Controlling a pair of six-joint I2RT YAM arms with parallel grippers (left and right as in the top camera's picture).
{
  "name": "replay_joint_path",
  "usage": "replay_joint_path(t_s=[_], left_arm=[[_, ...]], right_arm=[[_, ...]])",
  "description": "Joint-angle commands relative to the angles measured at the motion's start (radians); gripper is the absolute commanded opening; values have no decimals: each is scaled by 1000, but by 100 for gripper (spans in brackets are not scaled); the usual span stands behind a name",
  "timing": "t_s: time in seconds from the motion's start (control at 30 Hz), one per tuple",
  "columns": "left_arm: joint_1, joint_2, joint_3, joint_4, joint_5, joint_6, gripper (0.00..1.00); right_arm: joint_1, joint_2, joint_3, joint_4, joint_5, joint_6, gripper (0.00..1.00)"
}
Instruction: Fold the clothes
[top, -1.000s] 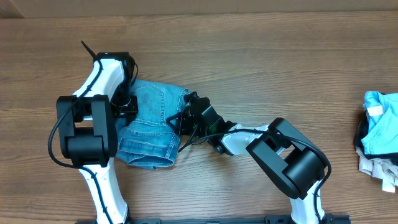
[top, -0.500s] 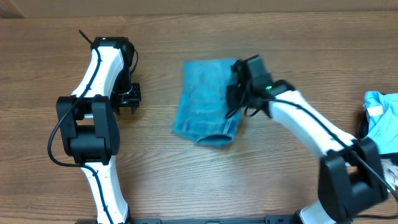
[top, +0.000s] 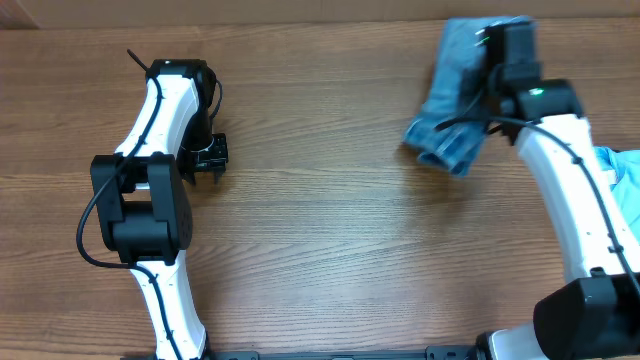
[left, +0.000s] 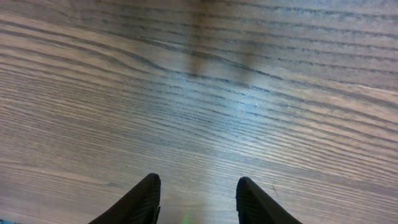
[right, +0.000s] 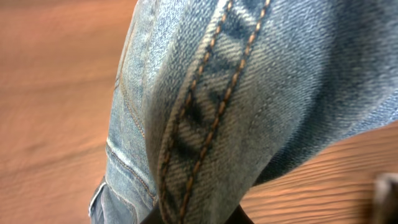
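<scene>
Over the wooden worktop's (top: 320, 260) far right corner, your right claw (top: 497, 42) pinches the folded jeans (top: 450, 120), likely to park them as finished; your left claw (top: 208, 160) hangs parted and empty.

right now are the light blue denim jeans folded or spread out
folded: the jeans are a compact layered bundle, not spread flat, gripped by the right gripper

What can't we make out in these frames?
- Right hand: overhead, fingertips hidden under its own wrist and the jeans; wrist view, denim fills the frame.
- The jeans: whether they hang or touch the table; overhead gives no height.
- Blue cloth: cut off by overhead's right edge, partly behind the right arm.
</scene>
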Motion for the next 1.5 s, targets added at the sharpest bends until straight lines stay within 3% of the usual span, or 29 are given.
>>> replay_joint_path(t_s=[0.0,0.2,0.43,0.63,0.8,0.83,0.87,0.93,0.97,1.0,1.33,1.47], left_arm=[[-6,-10,19,0,13,-9,44],[-6,-10,19,1,13,-9,45],[-6,-10,19,0,25,-5,45],[-6,-10,19,-11,38,2,45],[-6,-10,19,-14,38,2,46],[-6,-10,19,-14,38,2,46],[-6,-10,19,-15,38,2,46],[-6,-10,19,-14,35,2,46],[-6,-10,19,-14,34,7,46],[-6,-10,19,-14,34,10,46],[-6,-10,19,-14,31,10,47],[-6,-10,19,-14,31,9,47]], right_arm=[[-135,-58,165,-11,67,29,4],[-455,-59,267,-106,-36,159,4],[-818,-54,267,-105,-267,166,4],[-983,-17,207,-124,-294,167,4],[-1014,-15,185,-136,-301,201,8],[-1014,-15,183,-139,-301,201,28],[-1014,-15,182,-140,-301,201,40],[-1013,-15,182,-142,-302,201,43],[-1013,-15,182,-143,-307,201,56],[-1013,-15,182,-143,-330,201,62],[-1013,-15,182,-108,-553,193,61],[-1008,-15,182,-55,-623,185,52]])
